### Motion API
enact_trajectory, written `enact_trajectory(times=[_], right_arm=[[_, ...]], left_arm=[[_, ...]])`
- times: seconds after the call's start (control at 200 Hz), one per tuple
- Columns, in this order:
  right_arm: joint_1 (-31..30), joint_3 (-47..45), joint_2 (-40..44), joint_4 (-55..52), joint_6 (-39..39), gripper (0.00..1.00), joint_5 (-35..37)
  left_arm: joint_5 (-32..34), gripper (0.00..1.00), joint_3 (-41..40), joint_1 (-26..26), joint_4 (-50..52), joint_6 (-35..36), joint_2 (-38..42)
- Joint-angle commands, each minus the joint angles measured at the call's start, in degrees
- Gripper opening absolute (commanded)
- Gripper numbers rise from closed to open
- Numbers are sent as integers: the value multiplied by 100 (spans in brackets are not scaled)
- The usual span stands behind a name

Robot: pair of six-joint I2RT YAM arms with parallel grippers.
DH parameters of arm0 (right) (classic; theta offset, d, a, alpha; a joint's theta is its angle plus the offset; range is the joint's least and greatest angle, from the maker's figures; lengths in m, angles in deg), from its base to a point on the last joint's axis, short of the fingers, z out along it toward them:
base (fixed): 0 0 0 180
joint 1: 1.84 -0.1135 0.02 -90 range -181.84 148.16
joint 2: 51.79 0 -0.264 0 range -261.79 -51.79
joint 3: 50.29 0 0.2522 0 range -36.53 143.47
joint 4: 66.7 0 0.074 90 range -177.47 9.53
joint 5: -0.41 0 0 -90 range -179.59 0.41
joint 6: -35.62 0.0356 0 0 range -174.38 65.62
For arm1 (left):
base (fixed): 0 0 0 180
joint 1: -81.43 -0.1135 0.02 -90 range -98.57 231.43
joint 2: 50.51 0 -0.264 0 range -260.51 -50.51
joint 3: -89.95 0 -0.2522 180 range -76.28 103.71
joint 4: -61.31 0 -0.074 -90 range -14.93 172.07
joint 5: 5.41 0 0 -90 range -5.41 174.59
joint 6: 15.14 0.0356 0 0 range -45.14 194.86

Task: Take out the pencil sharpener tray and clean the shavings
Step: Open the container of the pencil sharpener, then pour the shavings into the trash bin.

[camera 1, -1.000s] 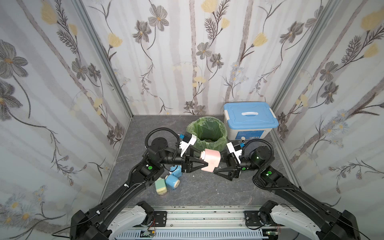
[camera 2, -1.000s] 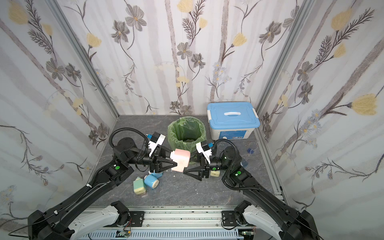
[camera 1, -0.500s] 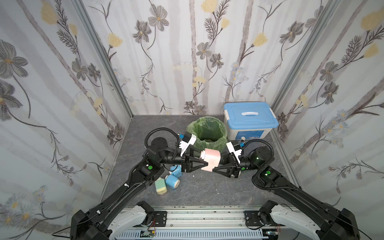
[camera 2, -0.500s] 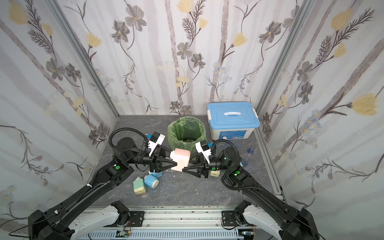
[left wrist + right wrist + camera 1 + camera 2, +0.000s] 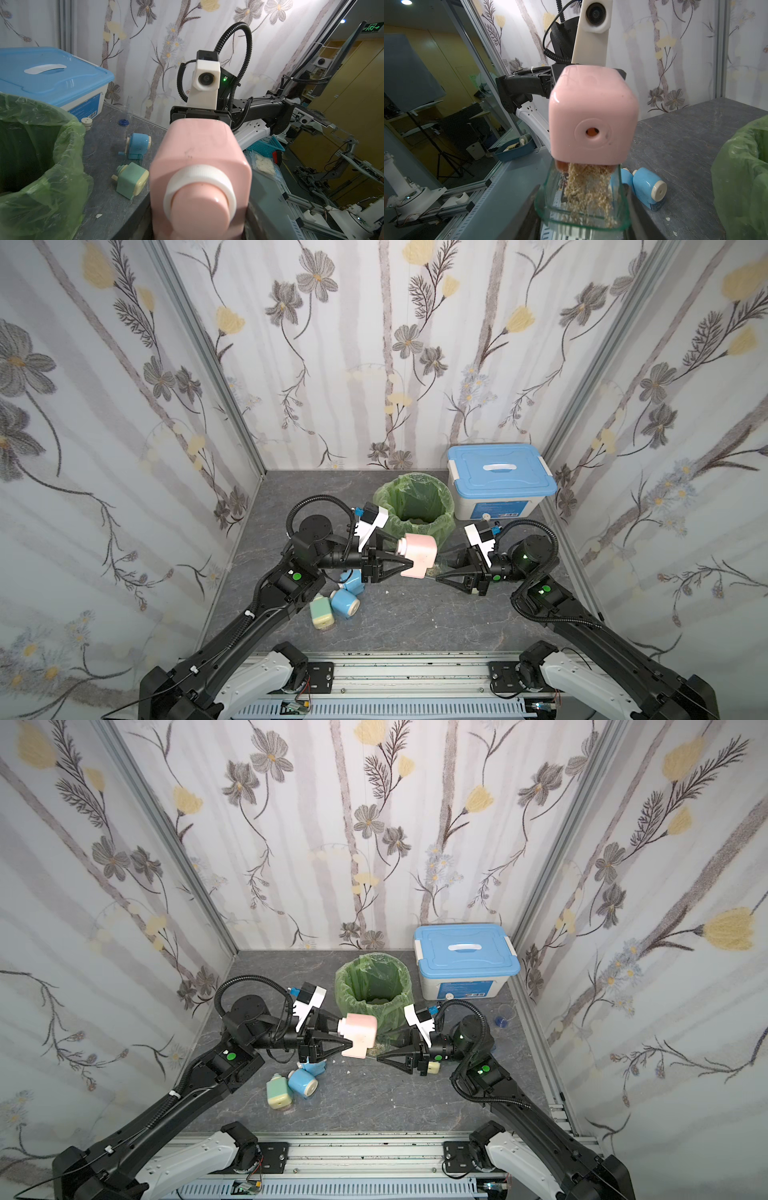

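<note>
the tray (image 5: 581, 209), of clear plastic, sticks partly out of the pink sharpener (image 5: 593, 116), under the face with the pencil hole. it is not free yet. the shavings (image 5: 586, 187) are a tan crumbly heap inside it, reaching from the sharpener's opening to the tray's outer end.

my right claw (image 5: 439, 576) is clamped on that outer end, one finger on each side wall. my left claw (image 5: 404, 552) is closed on the sharpener body and holds it in the air above the tabletop (image 5: 415, 614), just beside the bin (image 5: 448, 512) with the green bag.

so i judge the step in hand is pulling out the tray, and it is partly done. next, i think, the right claw must draw straight away from the sharpener while the left one holds firm. the tray should stay level, because the heap is loose and may spill. after that the tray goes over the bin to be tipped. a few pale flecks (image 5: 667, 218) lie on the tabletop near the bin.
</note>
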Motion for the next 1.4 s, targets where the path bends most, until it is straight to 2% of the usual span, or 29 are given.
enact_trajectory(times=[0.0, 0.14, 0.28, 0.405, 0.525, 0.669, 0.784, 0.914, 1.024, 1.164, 1.394], right_arm=[[173, -60, 70, -550, -333, 42, 178], [438, 12, 143, -1001, -602, 42, 185], [665, 392, 63, -1812, -1099, 42, 462], [674, 879, 8, -2412, -1418, 43, 1100], [661, 1578, -136, -2987, -1733, 43, 2011], [633, 2287, -580, -3550, -2067, 44, 2496], [629, 2632, -905, -3623, -1962, 44, 2481], [606, 3003, -1284, -3575, -1700, 46, 2266], [582, 3442, -1608, -3885, -1772, 46, 2335], [355, 3984, -1895, -4509, -2344, 46, 3384], [-319, 4897, -2452, -5438, -3500, 47, 6052]], left_arm=[[-107, 47, 22, -28, -401, -71, 59], [229, 46, -34, -122, -379, -43, 140], [1529, 46, -206, -368, -184, 10, 391], [2046, 46, -259, -590, -125, -52, 520], [2296, 47, -329, -664, -139, -58, 605], [2329, 47, -464, -761, -303, -209, 647], [2488, 47, -564, -822, -316, -246, 781], [3541, 48, -687, -904, 5, -185, 1039], [3691, 49, -852, -1053, -142, -327, 1176], [3746, 48, -910, -1066, -158, -347, 1194], [3956, 49, -1047, -1096, -259, -407, 1271]])
